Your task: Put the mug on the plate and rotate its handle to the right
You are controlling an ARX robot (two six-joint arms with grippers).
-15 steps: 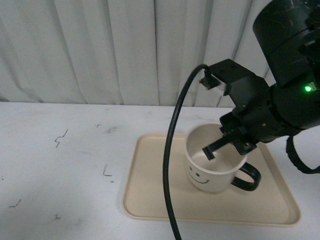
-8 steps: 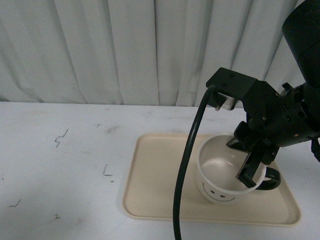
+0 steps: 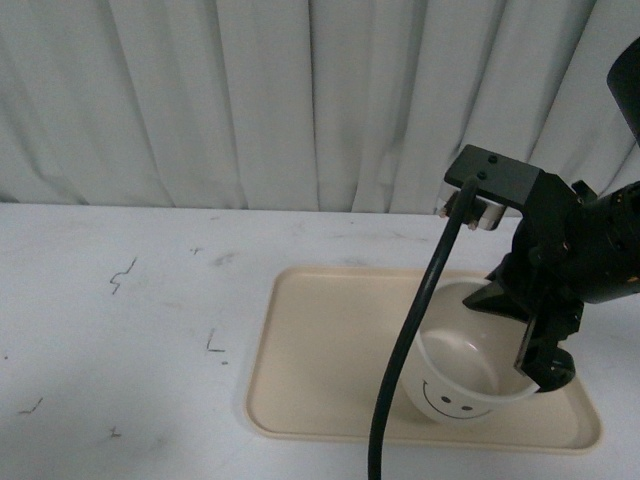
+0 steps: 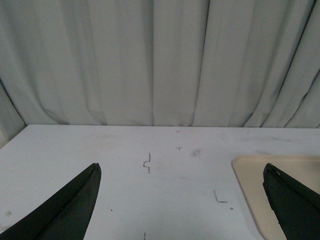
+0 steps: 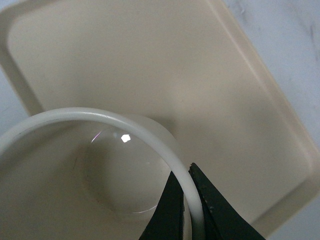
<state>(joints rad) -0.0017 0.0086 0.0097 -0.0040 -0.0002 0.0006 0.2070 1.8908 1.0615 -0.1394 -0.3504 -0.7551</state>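
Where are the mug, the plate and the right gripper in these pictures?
mug [image 3: 447,400]: front view, outer wall facing the camera.
plate [image 3: 320,345]: front view, bare floor left of the mug.
right gripper [image 5: 184,172]: right wrist view, midway between its jaw tips.

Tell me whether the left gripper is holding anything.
No, in the left wrist view the left gripper has its jaws wide apart with nothing gripped between them.
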